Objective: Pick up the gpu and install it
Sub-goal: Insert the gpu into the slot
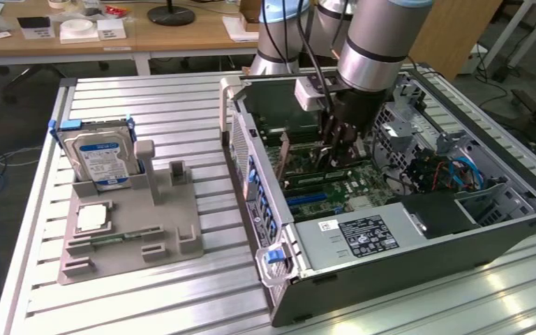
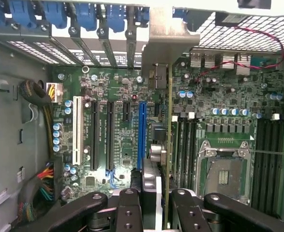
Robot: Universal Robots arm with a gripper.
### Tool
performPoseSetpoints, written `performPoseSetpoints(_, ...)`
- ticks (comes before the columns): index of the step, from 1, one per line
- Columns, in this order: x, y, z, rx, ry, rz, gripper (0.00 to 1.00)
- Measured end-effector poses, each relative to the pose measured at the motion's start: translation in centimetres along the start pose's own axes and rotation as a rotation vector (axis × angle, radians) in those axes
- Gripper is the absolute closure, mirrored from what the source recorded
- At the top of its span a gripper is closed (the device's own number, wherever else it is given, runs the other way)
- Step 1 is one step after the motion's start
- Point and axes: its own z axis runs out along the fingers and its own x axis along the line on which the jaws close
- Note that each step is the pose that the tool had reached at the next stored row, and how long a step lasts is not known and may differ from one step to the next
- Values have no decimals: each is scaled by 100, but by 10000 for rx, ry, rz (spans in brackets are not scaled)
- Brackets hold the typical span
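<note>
The claw [image 1: 338,152] is down inside the open computer case [image 1: 491,234], pinching the gpu [image 2: 169,135] between its fingers. The card stands on edge over the motherboard [image 2: 117,145], just beside the blue slot [image 2: 142,135], with its silver bracket at the case's slotted rear wall. The case lies on a ribbed metal table [image 1: 165,105]; well apart from the claw, toward the exterior view's left, a grey holder [image 1: 128,241] carries an upright hard drive [image 1: 100,157], and beyond the arm stand wooden desks [image 1: 156,38].
</note>
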Motion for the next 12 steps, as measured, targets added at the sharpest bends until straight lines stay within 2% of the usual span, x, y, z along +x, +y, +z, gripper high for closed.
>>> performPoseSetpoints(12,18,44,186,-7,-2,-3,72)
